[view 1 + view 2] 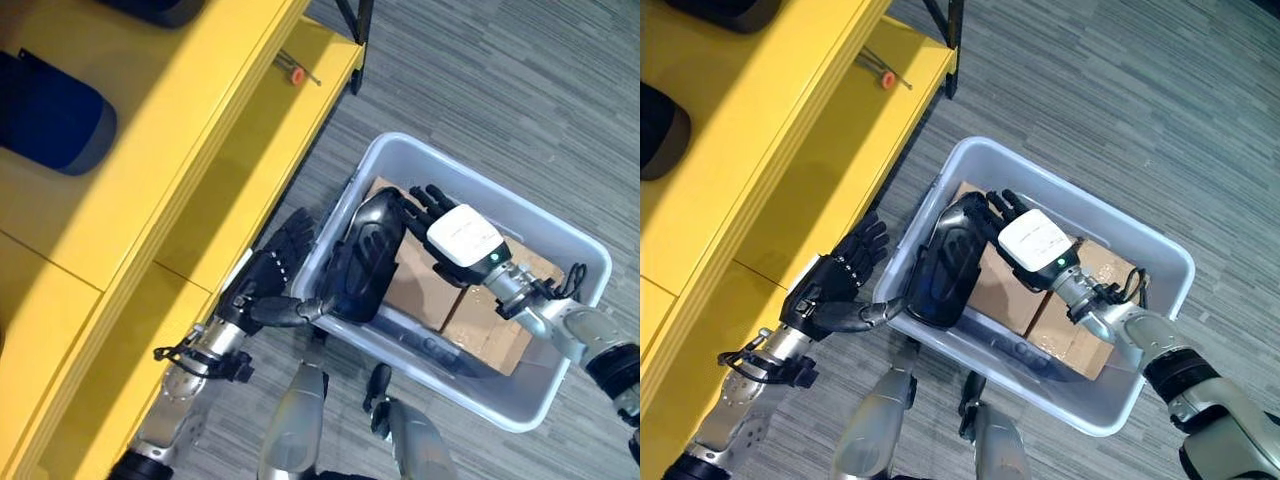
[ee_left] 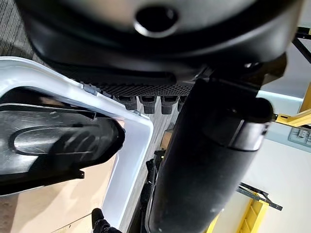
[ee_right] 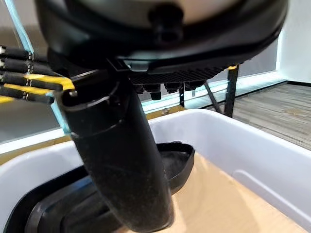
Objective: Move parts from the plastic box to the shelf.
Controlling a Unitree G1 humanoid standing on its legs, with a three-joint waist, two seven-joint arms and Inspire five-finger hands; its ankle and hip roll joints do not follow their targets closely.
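Observation:
A long curved black plastic part (image 1: 365, 265) lies in the left end of the pale grey plastic box (image 1: 470, 385) on the floor, leaning on brown cardboard (image 1: 420, 285). My right hand (image 1: 463, 235), white cover on its back, reaches into the box; its straight fingers rest on the part's far end, with the thumb (image 3: 121, 160) over the cardboard. My left hand (image 1: 262, 280) is outside the box's left wall, fingers spread and straight. Its thumb reaches over the rim to the part's near end (image 2: 53, 145).
The yellow shelf (image 1: 200, 150) runs along the left, close to the box. A dark blue object (image 1: 50, 110) lies on it, and a small orange-tipped tool (image 1: 296, 74) lies on a lower board. A second cardboard piece (image 1: 490, 325) lies in the box. Grey carpet surrounds it.

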